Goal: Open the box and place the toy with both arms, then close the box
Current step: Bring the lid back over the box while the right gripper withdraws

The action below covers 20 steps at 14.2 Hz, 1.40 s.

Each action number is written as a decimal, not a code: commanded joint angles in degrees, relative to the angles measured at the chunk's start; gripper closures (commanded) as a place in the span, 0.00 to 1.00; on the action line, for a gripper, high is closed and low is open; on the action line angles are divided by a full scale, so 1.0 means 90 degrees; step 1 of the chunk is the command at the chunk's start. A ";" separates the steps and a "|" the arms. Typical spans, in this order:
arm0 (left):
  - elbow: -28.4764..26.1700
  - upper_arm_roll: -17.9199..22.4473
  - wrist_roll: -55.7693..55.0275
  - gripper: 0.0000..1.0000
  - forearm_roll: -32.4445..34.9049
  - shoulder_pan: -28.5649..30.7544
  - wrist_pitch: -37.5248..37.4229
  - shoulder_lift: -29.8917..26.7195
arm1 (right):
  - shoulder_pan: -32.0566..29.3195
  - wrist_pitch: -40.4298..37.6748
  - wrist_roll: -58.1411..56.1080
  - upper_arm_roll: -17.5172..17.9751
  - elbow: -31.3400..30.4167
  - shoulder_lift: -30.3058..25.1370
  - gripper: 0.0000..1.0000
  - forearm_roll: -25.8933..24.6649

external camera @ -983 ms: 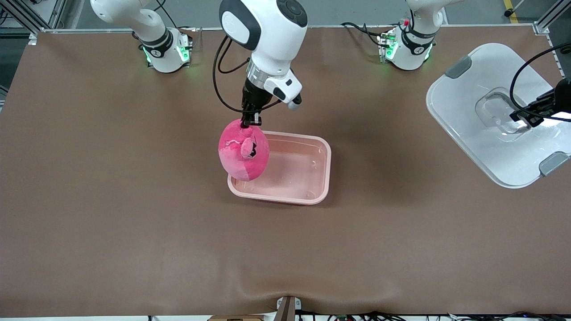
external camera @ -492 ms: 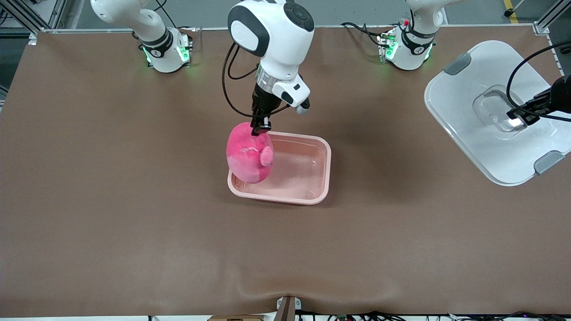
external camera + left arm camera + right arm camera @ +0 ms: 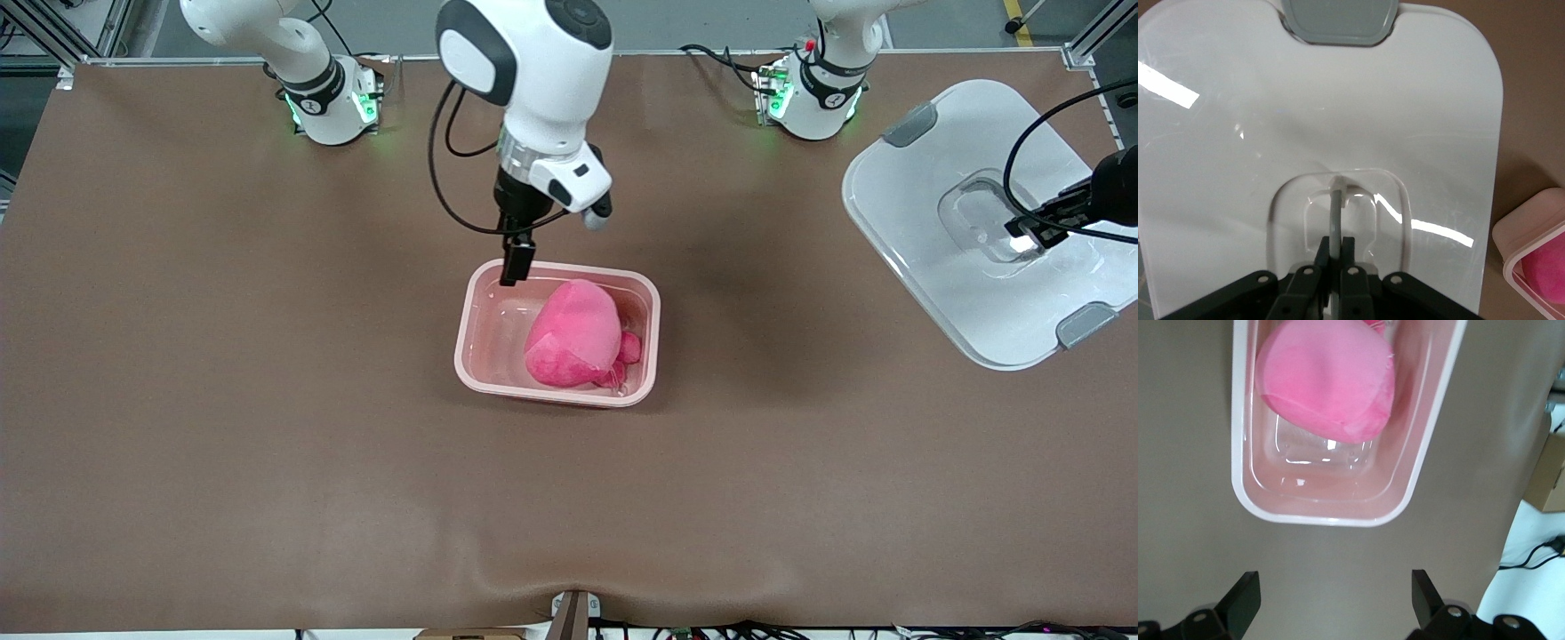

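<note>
The pink base of the box sits open at the middle of the frame in the front view, with bare brown worktop on every side. The toy lies inside it, filling the half toward the left arm's end, its long axis tilted from lower left to upper right of that frame. The right end effector hangs over the base's rim, spread wide and holding nothing. At the right edge of the frame the left end effector is clamped on the handle of the white lid, lifted and tilted. Only the left wrist view shows that grip closely; the front view and the right wrist view both show the base's clear bottom beside the toy.
</note>
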 commanded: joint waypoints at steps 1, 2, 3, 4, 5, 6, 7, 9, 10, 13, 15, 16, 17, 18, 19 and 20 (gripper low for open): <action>-0.0067 -0.0148 0.0075 1.00 -0.0088 0.0018 -0.0064 -0.0094 | -0.0646 -0.0258 -0.0117 0.0077 -0.0059 -0.0488 0.00 0.0289; -0.0067 -0.0158 0.0026 1.00 -0.0088 0.0008 -0.0064 -0.0094 | -0.0831 -0.0326 -0.0127 0.0068 -0.0068 -0.0576 0.00 0.0376; -0.0067 -0.0207 0.0006 1.00 -0.0108 -0.0001 -0.0064 -0.0094 | -0.1065 -0.0356 -0.0127 0.0068 -0.0088 -0.0703 0.00 0.0551; -0.0077 -0.0294 -0.0013 1.00 -0.0117 -0.0002 -0.0064 -0.0094 | -0.1367 -0.0376 -0.0127 0.0068 -0.0107 -0.0830 0.00 0.0794; -0.0067 -0.0353 -0.0129 1.00 -0.0127 -0.0002 -0.0064 -0.0094 | -0.1728 -0.0405 -0.0127 0.0068 -0.0108 -0.0928 0.00 0.1058; -0.0058 -0.0479 -0.0334 1.00 -0.0127 -0.0002 -0.0064 -0.0084 | -0.2234 -0.0463 -0.0136 0.0068 -0.0108 -0.0967 0.00 0.1476; -0.0058 -0.0635 -0.0587 1.00 -0.0137 -0.0002 -0.0045 -0.0055 | -0.2762 -0.0599 -0.0185 0.0068 -0.0117 -0.0987 0.00 0.2041; -0.0048 -0.1093 -0.1473 1.00 -0.0137 -0.0040 0.0052 0.0071 | -0.3651 -0.0834 -0.0215 0.0068 -0.0127 -0.0987 0.00 0.2631; -0.0038 -0.1338 -0.2010 1.00 -0.0137 -0.0079 0.0217 0.0159 | -0.3926 -0.0893 -0.0205 0.0068 -0.0127 -0.0987 0.00 0.2672; -0.0048 -0.1613 -0.3582 1.00 -0.0118 -0.0526 0.0890 0.0549 | -0.4406 -0.1039 -0.0127 0.0039 -0.0088 -0.1036 0.00 0.2672; -0.0048 -0.1613 -0.4812 1.00 -0.0069 -0.1015 0.1505 0.0851 | -0.4641 -0.1069 -0.0059 0.0000 -0.0059 -0.1094 0.00 0.2662; -0.0048 -0.1613 -0.5388 1.00 -0.0049 -0.1249 0.1817 0.0979 | -0.4671 -0.1098 0.0135 -0.0059 -0.0059 -0.1172 0.00 0.2653; -0.0048 -0.1604 -0.5897 1.00 -0.0040 -0.1455 0.2130 0.1115 | -0.4671 -0.1108 0.0533 -0.0137 -0.0049 -0.1202 0.00 0.2652; -0.0058 -0.1594 -0.6385 1.00 -0.0030 -0.1640 0.2433 0.1233 | -0.4671 -0.1108 0.0953 -0.0205 -0.0049 -0.1347 0.00 0.2652; -0.0058 -0.1584 -0.6883 1.00 -0.0010 -0.1835 0.2735 0.1369 | -0.4700 -0.1118 0.1354 -0.0244 -0.0107 -0.1503 0.00 0.2662; -0.0058 -0.1584 -0.7372 1.00 0.0164 -0.2011 0.2990 0.1477 | -0.4739 -0.1128 0.1706 -0.0235 -0.0108 -0.1553 0.00 0.2672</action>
